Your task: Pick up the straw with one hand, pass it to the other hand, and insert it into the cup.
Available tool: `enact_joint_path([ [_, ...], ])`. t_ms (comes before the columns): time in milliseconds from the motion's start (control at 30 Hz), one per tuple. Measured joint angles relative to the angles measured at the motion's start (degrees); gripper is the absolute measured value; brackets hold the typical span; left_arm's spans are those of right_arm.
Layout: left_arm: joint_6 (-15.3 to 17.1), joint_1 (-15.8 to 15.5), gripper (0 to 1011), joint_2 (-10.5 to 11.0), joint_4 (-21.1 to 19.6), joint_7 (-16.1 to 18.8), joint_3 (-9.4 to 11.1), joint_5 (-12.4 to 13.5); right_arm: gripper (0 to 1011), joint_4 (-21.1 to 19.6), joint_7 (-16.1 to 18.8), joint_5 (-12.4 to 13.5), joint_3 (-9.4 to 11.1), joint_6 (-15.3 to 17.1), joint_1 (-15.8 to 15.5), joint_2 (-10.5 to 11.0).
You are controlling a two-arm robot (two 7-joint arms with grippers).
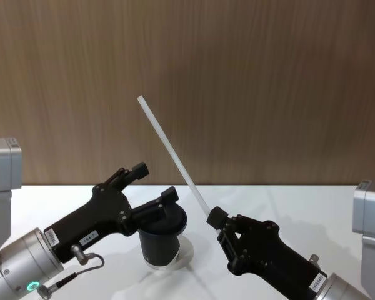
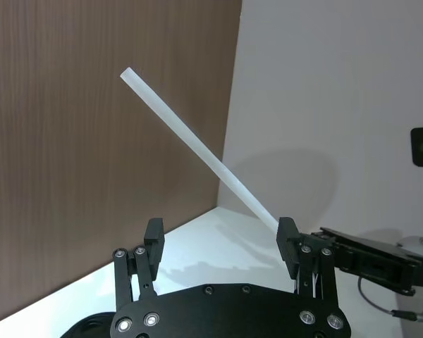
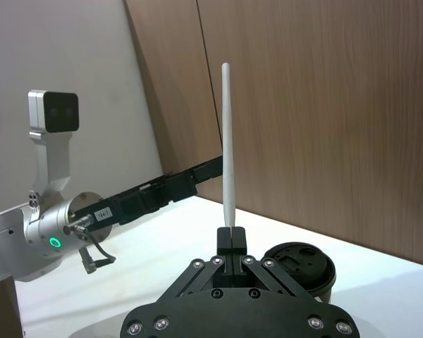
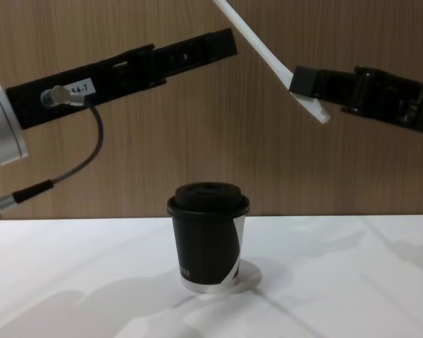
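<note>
Straw (image 1: 172,150) is off the bench (image 1: 287,200), pinched near its lower end by the right gripper (image 1: 214,217). The fingers are closed on it, and in the chest view a short stub pokes out below them. Long axis: steeply tilted, free end highest, leaning up and toward the robot's left, with the wall (image 1: 269,75) behind it. Left gripper (image 1: 155,182) sits on the left side of the straw, high over the cup (image 1: 162,240), its fingers spread wide and holding nothing. The relation that matters for the hand-over is that the bare shaft lies to the right of the left fingers, near but apart. In the left wrist view the straw runs beyond the open gap and lines up with one fingertip rather than the middle, so we judge it is not yet between the fingers. Most of the length above the right fingers is free to grasp. The cup stands upright on the bench with its lid on, well below the straw's lower end. We judge the next move calls for bringing the shaft into the open gap, across the fingers' closing line, before the right fingers let go.
</note>
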Motion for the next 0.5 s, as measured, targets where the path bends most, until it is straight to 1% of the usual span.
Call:
enact_joint_path([
  [167, -0.37, -0.27, 1002, -0.61, 0.87, -1.11, 0.20, -1.52, 4, 0.00, 0.00, 0.00, 0.00, 0.00, 0.00, 0.00],
  [433, -0.85, -0.75, 1002, -2.11, 2.70, -3.09, 0.30, -4.82, 4, 0.00, 0.00, -0.01, 0.00, 0.00, 0.00, 0.00],
  [500, -0.96, -0.92, 1002, -2.62, 3.25, -3.76, 0.29, -6.03, 4, 0.00, 0.00, 0.00, 0.00, 0.00, 0.00, 0.00],
])
